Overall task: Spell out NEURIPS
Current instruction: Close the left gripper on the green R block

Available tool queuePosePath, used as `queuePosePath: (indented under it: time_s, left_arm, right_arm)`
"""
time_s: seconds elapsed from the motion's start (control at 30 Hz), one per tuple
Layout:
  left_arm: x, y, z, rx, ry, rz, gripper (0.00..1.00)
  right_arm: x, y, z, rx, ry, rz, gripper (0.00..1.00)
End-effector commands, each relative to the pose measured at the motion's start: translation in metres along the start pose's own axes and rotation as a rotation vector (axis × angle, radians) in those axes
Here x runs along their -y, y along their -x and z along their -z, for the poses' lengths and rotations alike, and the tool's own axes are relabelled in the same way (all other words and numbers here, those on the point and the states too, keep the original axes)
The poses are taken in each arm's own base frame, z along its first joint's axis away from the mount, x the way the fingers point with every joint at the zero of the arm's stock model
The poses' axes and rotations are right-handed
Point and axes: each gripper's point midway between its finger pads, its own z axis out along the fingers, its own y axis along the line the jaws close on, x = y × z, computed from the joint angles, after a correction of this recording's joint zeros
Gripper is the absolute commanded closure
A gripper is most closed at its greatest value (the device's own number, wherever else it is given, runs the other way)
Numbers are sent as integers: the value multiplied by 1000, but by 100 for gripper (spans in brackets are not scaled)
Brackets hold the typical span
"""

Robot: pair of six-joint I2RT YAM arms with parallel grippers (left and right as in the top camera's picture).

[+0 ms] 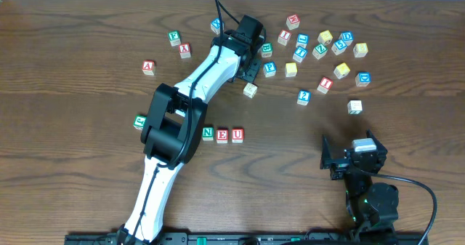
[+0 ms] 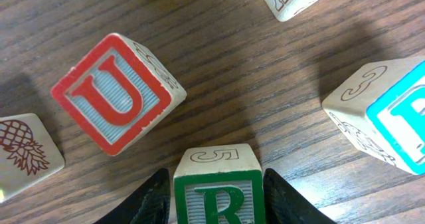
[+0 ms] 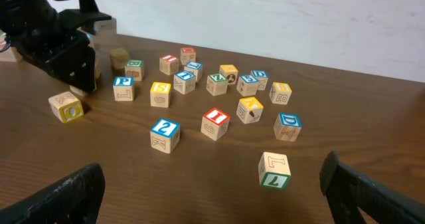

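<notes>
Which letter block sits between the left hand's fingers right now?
The green R block, numbered 5 on its upper side; the left hand flanks it with both black fingers, while the red U block nearby lies free.

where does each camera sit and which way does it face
overhead: fixed above the table, looking down at a slant; the left arm, the right arm and the N E U row show.
left wrist: on the left arm, looking down past the left claw at the green R cube between its fingers.
right wrist: on the right arm, low, looking across the table at the loose cubes; the open right claw shows at the bottom corners.
shared: overhead and right wrist both show the red I cube and the left arm.
</notes>
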Motion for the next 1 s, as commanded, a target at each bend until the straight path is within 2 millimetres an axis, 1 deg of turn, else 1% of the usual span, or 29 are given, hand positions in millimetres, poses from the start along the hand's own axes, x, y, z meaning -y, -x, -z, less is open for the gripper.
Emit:
queuePosePath:
  time_s: [0.0, 0.4, 0.43, 0.5, 0.6, 0.97]
  left_arm:
    - [-1, 6, -2, 15, 11, -4, 56]
    - [-4, 7, -2, 18, 24, -3, 57]
    - [-4, 7, -2, 18, 27, -3, 58]
    - [-4, 7, -2, 18, 27, -3, 62]
    - [-4, 7, -2, 17, 26, -3, 64]
    - [-4, 13, 3, 30, 26, -3, 65]
  right_arm:
    - [1, -1, 0, -1, -3, -5, 1]
    - [1, -1, 0, -1, -3, -5, 1]
    - [1, -1, 0, -1, -3, -5, 1]
    - [1, -1, 0, -1, -3, -5, 1]
    - [1, -1, 0, -1, -3, -5, 1]
    - [1, -1, 0, -1, -3, -5, 1]
